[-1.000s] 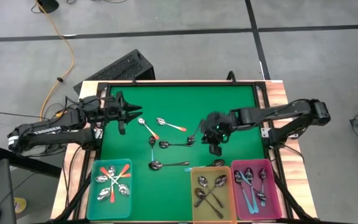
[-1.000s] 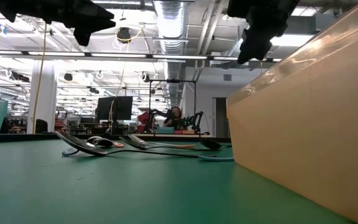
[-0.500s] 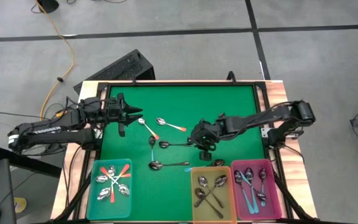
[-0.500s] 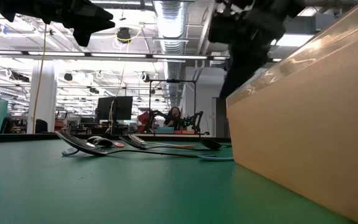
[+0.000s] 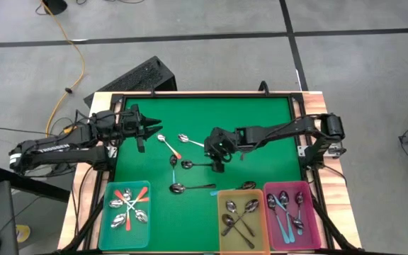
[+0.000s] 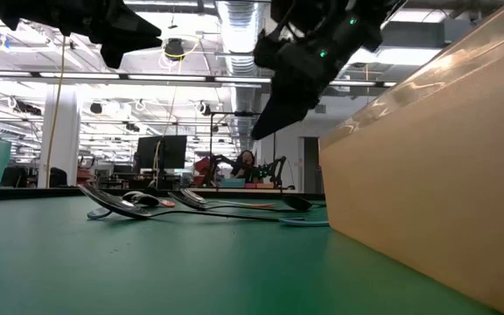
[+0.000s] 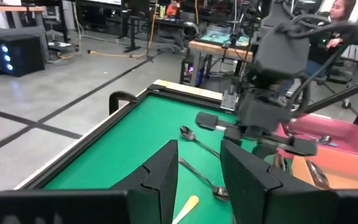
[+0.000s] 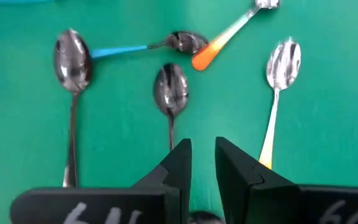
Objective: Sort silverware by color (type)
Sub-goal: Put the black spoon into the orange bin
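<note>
Several spoons lie flat on the green mat (image 5: 261, 120): two orange-handled ones (image 5: 168, 146) (image 5: 195, 142), two blue-handled ones (image 5: 173, 167), and dark-handled ones (image 5: 201, 163) (image 5: 192, 188) (image 5: 248, 185). My right gripper (image 5: 217, 161) (image 8: 202, 158) hangs over the handle end of the middle dark spoon (image 8: 171, 93), narrowly open and clear of the mat (image 6: 265, 131). My left gripper (image 5: 151, 126) (image 7: 199, 168) waits open above the mat's left part. Other spoons lie in the teal bin (image 5: 106, 212), the yellow bin (image 5: 222, 219) and the pink bin (image 5: 317, 212).
The three bins stand in a row along the mat's near edge. A raised dark frame (image 5: 204, 94) borders the mat. The far half of the mat holds several spoons. In the left wrist view a person (image 7: 337, 12) sits in the room beyond the table.
My right gripper has travelled toward the table's left, from above the mat beyond the yellow bin to above the middle dark spoon's handle. The spoons have stayed where they were.
</note>
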You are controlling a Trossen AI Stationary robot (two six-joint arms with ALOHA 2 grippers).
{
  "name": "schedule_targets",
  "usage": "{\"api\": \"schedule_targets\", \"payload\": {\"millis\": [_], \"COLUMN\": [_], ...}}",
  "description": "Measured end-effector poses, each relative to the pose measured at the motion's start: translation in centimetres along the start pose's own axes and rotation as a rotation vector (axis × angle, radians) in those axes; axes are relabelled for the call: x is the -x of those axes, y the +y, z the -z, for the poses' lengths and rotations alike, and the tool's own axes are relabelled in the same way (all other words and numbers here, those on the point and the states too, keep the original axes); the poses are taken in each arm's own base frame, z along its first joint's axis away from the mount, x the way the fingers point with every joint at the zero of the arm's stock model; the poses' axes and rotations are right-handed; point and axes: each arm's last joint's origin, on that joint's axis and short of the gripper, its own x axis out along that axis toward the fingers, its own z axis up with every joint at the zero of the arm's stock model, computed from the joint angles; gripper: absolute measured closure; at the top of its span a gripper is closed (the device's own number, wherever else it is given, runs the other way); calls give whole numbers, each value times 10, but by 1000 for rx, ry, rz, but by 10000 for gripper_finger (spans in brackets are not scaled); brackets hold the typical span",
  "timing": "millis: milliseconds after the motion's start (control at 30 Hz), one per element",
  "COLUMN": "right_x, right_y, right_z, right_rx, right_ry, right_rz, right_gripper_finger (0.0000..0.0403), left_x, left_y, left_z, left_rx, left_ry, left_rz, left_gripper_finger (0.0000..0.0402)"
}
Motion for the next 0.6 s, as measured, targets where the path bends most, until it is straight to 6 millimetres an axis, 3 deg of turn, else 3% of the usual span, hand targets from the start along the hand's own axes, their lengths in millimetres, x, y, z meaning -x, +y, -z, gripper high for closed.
{"api": "schedule_targets", "payload": {"millis": [333,433,600], "right_x": [-16,-15,-4], "right_y": [2,0,-4], "right_z": [16,24,24], "right_rx": [-67,-128,-147], "right_ry": [114,184,199], "right_rz": [84,189,204], "right_gripper_finger": [320,321,322], "left_x": [0,0,0], "left_y": [0,0,0], "left_z": [3,5,6], "left_rx": [5,16,20], "left_ry": [26,51,57], "left_rz": [0,-3,-5], "left_gripper_finger": [296,296,296]}}
